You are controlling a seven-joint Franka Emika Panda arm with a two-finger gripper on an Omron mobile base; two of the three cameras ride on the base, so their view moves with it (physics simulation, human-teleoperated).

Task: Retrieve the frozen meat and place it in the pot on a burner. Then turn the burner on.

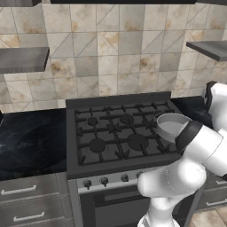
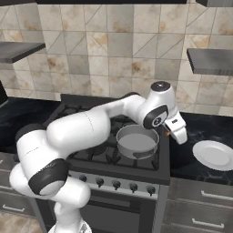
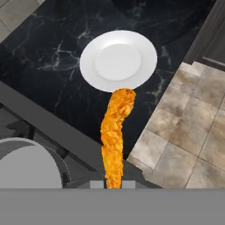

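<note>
The frozen meat point(image 3: 115, 132) is a long orange-yellow strip that sticks out from my gripper point(image 3: 113, 183), which is shut on its lower end. In the right base view the gripper point(image 2: 176, 133) hangs just past the pot's right rim, over the stove's right edge, with a bit of orange meat point(image 2: 168, 133) showing beside it. The pot point(image 2: 136, 142) is a shallow grey metal one on the front right burner, also seen from the left point(image 1: 170, 125). In the hand view the pot's rim point(image 3: 26, 169) lies at the lower left, beside the meat and not under it.
A white plate point(image 2: 214, 154) lies on the dark counter right of the stove, and it sits beyond the meat's tip in the hand view point(image 3: 118, 61). Burner knobs point(image 2: 116, 184) line the stove front point(image 1: 104, 180). Grey shelves hang on the tiled wall on both sides.
</note>
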